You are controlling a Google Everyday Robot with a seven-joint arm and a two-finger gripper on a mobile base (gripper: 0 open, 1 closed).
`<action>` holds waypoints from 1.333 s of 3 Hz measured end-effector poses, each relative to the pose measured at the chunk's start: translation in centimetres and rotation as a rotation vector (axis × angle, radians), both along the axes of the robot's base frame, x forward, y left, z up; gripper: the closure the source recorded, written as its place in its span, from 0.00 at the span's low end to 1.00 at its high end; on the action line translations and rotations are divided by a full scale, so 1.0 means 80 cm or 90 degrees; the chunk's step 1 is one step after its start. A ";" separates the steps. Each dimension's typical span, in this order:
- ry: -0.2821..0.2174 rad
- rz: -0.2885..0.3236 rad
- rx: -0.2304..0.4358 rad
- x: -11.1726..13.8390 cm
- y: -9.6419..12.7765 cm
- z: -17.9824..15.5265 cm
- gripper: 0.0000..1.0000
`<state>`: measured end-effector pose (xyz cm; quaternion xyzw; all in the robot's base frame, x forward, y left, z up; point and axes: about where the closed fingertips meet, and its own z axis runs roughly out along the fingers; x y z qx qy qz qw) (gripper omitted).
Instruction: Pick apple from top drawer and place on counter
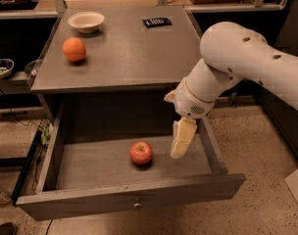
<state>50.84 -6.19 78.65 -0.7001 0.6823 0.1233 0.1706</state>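
shiny red apple sits ungrasped in the open grey wooden drawer. cream end effector hovers beside the apple, and i cannot tell its state. grasping and placing remain.

Gripper hangs over top drawer near apple.

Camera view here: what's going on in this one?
The top drawer is pulled open with the apple lying on its floor. The robot's end effector hangs in the drawer just to the picture's right of the apple, apart from it, so nothing is grasped yet. On the counter sit an orange fruit, a bowl and a small dark object.
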 end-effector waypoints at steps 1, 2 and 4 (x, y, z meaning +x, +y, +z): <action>-0.001 -0.002 0.001 -0.006 0.002 -0.006 0.00; -0.016 -0.013 -0.016 -0.006 0.010 -0.028 0.00; -0.056 -0.048 -0.024 0.043 0.013 -0.062 0.00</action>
